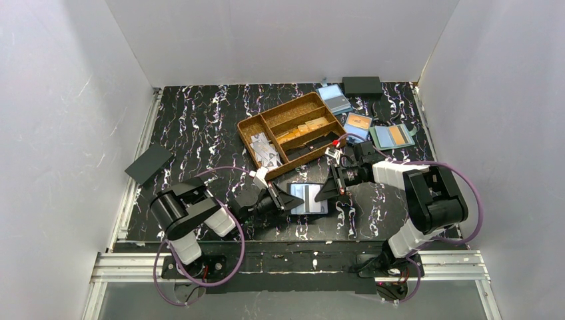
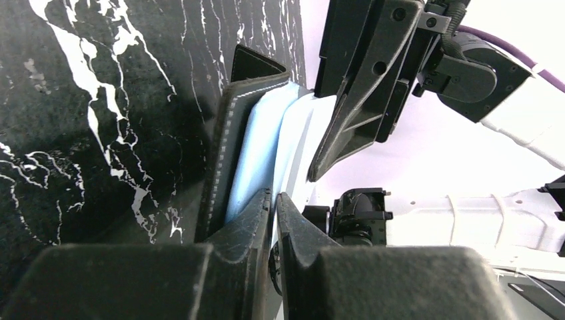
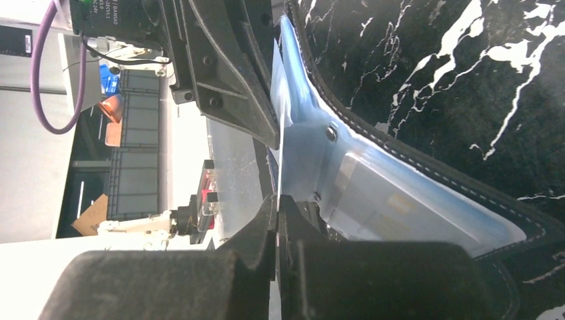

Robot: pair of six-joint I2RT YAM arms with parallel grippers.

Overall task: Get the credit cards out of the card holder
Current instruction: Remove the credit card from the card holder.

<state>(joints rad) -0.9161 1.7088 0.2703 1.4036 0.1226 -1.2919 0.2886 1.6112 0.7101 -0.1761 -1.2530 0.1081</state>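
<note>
Left gripper (image 2: pixel 274 197) clamps card holder (image 2: pixel 223 147) flap, anchoring it at near edge of table (image 1: pixel 200 120) | right gripper (image 3: pixel 278 200) pinches apparent credit card (image 3: pixel 280 163) edge for withdrawal

Table (image 1: pixel 200 120): black, white marble veins
Card holder (image 1: pixel 310 199): black, white stitching, light blue lining
Credit cards (image 3: pixel 383 200): pale whitish-blue
Tray (image 1: pixel 248 130), upper centre: orange-brown
Cables (image 1: pixel 474 193): purple

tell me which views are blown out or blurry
Top external view: evenly lit, sharp, but the small black bifold card holder is tiny between the left gripper and right gripper. Left wrist view: backdrop blown out white, near fingers soft. Right wrist view: left side washed out, glare on the holder's clear pocket, the thin pale credit card seen edge-on, marbled black table crisp.
</note>
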